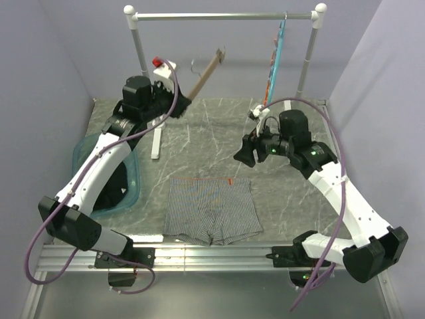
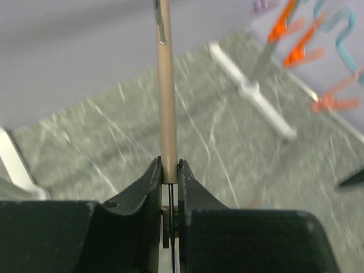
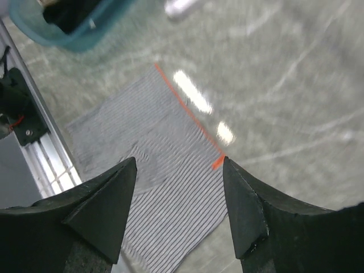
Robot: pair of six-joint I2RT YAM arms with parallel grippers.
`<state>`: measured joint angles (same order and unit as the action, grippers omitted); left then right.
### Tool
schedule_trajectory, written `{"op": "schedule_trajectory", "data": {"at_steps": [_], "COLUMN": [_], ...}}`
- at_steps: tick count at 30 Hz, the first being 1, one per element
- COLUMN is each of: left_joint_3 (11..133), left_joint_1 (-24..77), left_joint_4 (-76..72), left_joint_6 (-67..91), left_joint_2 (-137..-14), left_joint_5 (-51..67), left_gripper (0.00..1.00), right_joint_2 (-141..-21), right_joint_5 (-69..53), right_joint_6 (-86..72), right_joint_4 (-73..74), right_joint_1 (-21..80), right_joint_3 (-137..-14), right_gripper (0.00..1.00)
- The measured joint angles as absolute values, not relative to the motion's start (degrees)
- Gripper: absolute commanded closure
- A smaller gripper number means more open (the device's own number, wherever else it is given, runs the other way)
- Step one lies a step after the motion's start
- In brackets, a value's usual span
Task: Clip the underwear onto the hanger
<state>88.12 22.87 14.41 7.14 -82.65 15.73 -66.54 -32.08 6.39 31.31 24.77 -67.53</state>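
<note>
No lettering, number or brand mark can be read in any view. The small orange tag (image 1: pixel 229 181) on the underwear (image 1: pixel 211 209) waistband is blurred or too small to show any print

Overhead, blurry right wrist seemingly share underwear (image 1: pixel 211 211)

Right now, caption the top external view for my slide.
Left fingers hold the wooden hanger aloft; open right fingers hover near the flat underwear.

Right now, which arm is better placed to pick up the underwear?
The right. The right pincer is open, free and aimed at the underwear lying flat; the left pincer is shut on the hanger, holding it raised.
</note>
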Motion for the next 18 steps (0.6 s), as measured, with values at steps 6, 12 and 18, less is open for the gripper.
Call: {"op": "schedule_trajectory", "data": {"at_steps": [6,12,18], "left_joint_3": [79.8,74.3,73.6], "left_joint_1": [22.8,22.8,22.9], "left_joint_4": [22.6,30.0,37.6], "left_joint_6": [-1.2,-12.4,-20.8], "left_joint_2": [-76.6,-70.1,-71.0], "left_joint_5": [23.4,33.9,43.9], "left_gripper": [1.0,1.0,1.0], "right_joint_2": [-66.1,-64.2,-63.9], "right_joint_5": [-34.7,-39.0,-43.4], "right_joint_6": [15.6,24.4,29.2], "right_joint_4": [33.3,35.8,34.0], "right_joint_1": [24.7,24.7,25.3], "right_joint_3": [-76.1,-76.4,-75.7], "right_gripper": [0.31,0.31,0.31]}}
